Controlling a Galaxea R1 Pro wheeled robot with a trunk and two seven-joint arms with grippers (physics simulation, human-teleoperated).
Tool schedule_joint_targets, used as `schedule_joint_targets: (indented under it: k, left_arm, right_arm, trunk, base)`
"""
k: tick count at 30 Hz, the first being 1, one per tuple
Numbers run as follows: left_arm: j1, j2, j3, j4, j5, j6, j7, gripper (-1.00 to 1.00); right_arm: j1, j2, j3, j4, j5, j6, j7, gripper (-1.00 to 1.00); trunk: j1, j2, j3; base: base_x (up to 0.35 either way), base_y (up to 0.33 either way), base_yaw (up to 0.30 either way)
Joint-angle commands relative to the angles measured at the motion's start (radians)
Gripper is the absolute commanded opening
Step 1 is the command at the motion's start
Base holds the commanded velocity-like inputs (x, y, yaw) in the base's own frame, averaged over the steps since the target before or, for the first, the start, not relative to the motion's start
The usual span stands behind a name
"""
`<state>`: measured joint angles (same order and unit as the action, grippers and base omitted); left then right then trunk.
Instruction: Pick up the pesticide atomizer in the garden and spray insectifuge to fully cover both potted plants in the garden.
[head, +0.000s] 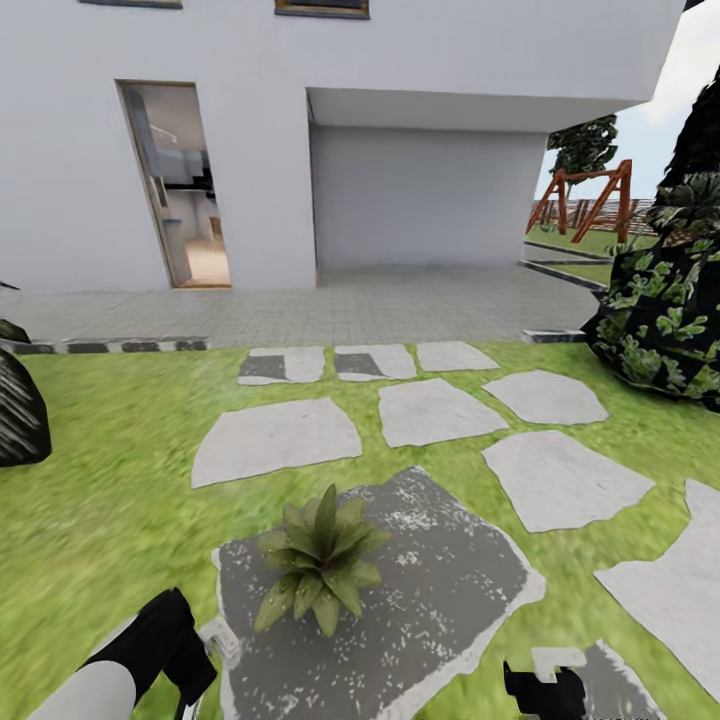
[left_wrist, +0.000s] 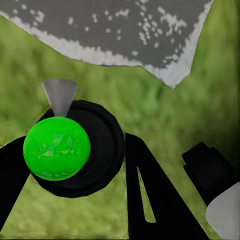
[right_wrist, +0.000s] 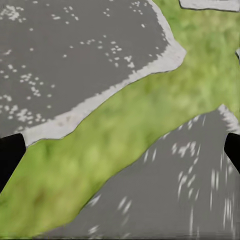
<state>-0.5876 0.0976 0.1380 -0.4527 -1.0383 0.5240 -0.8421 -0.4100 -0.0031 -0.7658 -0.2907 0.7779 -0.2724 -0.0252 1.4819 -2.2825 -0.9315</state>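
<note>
**A:** So where was the pesticide atomizer (left_wrist: 75, 150)?

**B:** Clamped in the left gripper (left_wrist: 75, 190), black fingers (left_wrist: 150, 195) either side of it, green cap facing the wrist cam, lawn (left_wrist: 165, 115) under it.

**A:** And the plant?

**B:** One potted plant (head: 318, 560) sat on a dark stone slab (head: 440, 580) just ahead, between both claws. Right gripper (right_wrist: 120, 150) was spread wide with nothing in it, over grass between two slabs.

The right hand (right_wrist: 120, 150) is cut off at both picture edges, only fingertips (right_wrist: 10, 155) showing. The potted plant's (head: 318, 565) pot is hidden under its leaves.
</note>
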Motion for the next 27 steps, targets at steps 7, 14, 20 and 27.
schedule_joint_targets:
  k: [7,14,20,27]
  left_arm:
    - [-0.005,-0.004,-0.003,-0.003,-0.006,0.126,-0.012,-1.0]
    - [-0.036,-0.013,-0.002,-0.027,0.003,0.177,-0.023,-1.0]
    - [-0.038,-0.011,-0.003,-0.033,0.002,0.179,-0.074,-1.0]
    - [-0.038,-0.017,-0.001,-0.034,0.005,0.182,-0.076,-1.0]
  right_arm:
    - [-0.001,0.0,-0.007,0.001,0.011,-0.005,-0.002,1.0]
    - [-0.001,-0.008,-0.007,0.001,0.014,-0.005,-0.001,1.0]
    - [-0.001,-0.011,-0.007,0.001,0.013,-0.005,-0.001,1.0]
    - [-0.001,-0.011,-0.007,0.002,0.012,-0.005,-0.003,1.0]
  trunk:
    - [-0.001,0.0,-0.001]
    - [-0.001,0.0,-0.001]
    - [-0.001,0.0,-0.001]
    - [-0.001,0.0,-0.001]
  base:
    - [-0.057,-0.008,0.271]
    - [-0.001,0.0,0.044]
    - [0.136,-0.118,0.0]
    - [0.101,-0.263,0.019]
